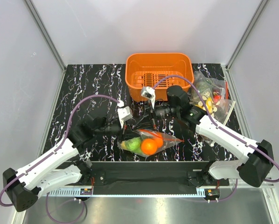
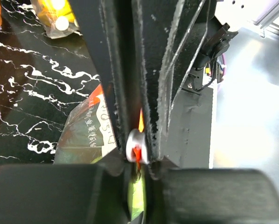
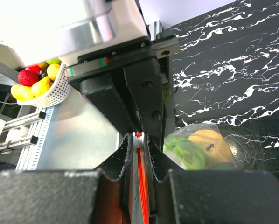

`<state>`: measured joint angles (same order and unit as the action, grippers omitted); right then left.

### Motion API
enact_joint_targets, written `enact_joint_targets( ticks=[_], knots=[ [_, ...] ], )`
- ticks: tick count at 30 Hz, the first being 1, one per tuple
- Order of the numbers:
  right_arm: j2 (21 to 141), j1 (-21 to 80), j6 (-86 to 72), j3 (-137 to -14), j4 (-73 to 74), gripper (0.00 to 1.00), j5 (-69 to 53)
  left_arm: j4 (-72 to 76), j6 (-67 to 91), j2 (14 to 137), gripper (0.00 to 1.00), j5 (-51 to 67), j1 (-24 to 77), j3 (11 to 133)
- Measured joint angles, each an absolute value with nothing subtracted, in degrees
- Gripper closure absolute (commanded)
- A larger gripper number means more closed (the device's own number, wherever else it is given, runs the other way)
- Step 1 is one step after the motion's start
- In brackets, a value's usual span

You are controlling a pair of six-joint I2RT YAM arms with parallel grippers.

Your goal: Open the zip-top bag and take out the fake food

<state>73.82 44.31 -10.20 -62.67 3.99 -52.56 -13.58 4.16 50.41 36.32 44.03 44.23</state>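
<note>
- the clear crinkly plastic zip-top bag (image 1: 165,139) with the red-orange zip strip is held up by both tools above the black, white-veined marble-look counter (image 1: 83,88); it's near the front edge, between the two arms, in front of the orange slatted plastic basket (image 1: 132,70) and apart from it
- the fake food (image 1: 144,145) is all inside the bag; I can make out a round orange plastic fruit (image 1: 149,146) and a yellow-green piece (image 1: 134,143) touching it; can't tell the rest through the plastic
- left tool (image 1: 131,128) comes in from the left side; in its wrist view (image 2: 137,140) the fingers are clamped tight on the bag's top edge, with a sliver of red strip and a small white bit squeezed between them
- right tool (image 1: 152,122) reaches in from the right; its wrist view (image 3: 138,140) shows it pinched on the same edge, the red strip running as a thin line straight between the pads
- both tools sit just beside each other above the bag
- pile of other clear plastic bags (image 1: 207,93) with mixed contents sits at the far right of the counter, beside the basket; well apart from the zip-top bag
</note>
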Motion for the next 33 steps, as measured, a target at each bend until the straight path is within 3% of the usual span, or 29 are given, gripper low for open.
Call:
enact_joint_targets(
  ticks=[22,33],
  knots=[
    [70.19,44.53,-6.0,-62.63,11.33,0.99,-48.77,-13.39,4.58,47.03,1.0,35.42,43.16,43.33],
    [69.36,44.58,-4.34,-60.77,14.22,1.0,-44.49,-17.06,3.88,44.93,1.0,24.03,42.89,43.35]
  ],
)
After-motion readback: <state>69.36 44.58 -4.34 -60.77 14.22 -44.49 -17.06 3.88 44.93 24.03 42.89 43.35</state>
